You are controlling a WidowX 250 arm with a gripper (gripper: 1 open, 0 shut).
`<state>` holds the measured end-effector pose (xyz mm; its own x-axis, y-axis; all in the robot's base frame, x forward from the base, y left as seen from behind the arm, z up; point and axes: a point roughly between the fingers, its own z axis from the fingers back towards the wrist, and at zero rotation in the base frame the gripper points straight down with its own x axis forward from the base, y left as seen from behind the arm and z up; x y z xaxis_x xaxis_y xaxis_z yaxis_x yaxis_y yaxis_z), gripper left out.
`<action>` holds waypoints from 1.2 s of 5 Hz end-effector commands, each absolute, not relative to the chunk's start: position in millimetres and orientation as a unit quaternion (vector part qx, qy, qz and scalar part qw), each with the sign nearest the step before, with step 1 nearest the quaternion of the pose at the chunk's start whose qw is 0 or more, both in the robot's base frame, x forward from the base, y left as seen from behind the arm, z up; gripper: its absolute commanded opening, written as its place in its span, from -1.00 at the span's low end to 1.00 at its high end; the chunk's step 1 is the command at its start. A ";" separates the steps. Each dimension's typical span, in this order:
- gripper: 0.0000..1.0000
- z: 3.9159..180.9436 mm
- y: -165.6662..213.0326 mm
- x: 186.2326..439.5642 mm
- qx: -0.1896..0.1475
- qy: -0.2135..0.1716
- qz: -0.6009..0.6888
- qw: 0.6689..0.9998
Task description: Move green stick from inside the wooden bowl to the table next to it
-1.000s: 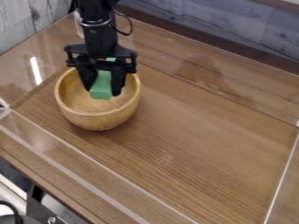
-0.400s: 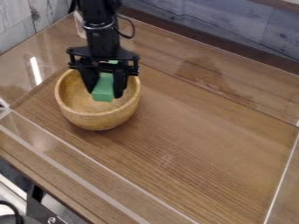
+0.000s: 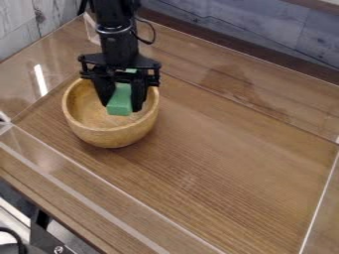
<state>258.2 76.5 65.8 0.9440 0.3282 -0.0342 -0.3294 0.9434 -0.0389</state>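
The wooden bowl (image 3: 103,127) sits on the table (image 3: 225,149) at the left of the camera view. My black gripper (image 3: 122,94) points straight down over the bowl's far right side. Its fingers are shut on the green stick (image 3: 121,99), which hangs tilted between them, its lower end just above the bowl's inner floor. The stick's upper end shows above the fingers.
Clear acrylic walls (image 3: 159,203) run along the table's near and left edges. A plank-pattern wall (image 3: 279,25) stands behind. Bare dark wood-grain tabletop stretches to the right of the bowl.
The gripper with the green stick has shifted very slightly right; otherwise nothing has visibly changed.
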 end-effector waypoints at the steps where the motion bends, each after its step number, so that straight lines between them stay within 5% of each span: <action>1: -1.00 74.0 74.5 263.9 -0.021 0.000 0.163 0.986; 3: -1.00 83.5 38.0 259.9 -0.035 0.007 0.139 0.990; 6: -1.00 69.3 -46.5 250.9 -0.046 0.012 0.103 0.994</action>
